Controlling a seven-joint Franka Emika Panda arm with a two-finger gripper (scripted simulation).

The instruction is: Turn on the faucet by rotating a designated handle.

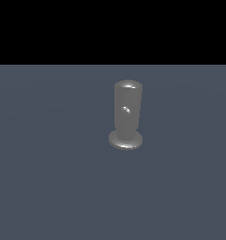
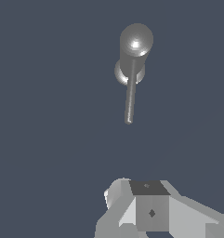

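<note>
Jaws (image 2: 146, 204): 1 | handle (image 2: 129, 95): 1 | faucet (image 1: 127, 112): 1

Flat, plain slate-blue surface (image 1: 48, 187) filled the lower part of the exterior view under a black band, grey metallic faucet (image 1: 127, 112) stood upright on it, round disc base resting flat on the surface, somewhat toward the exterior view's right.
</note>
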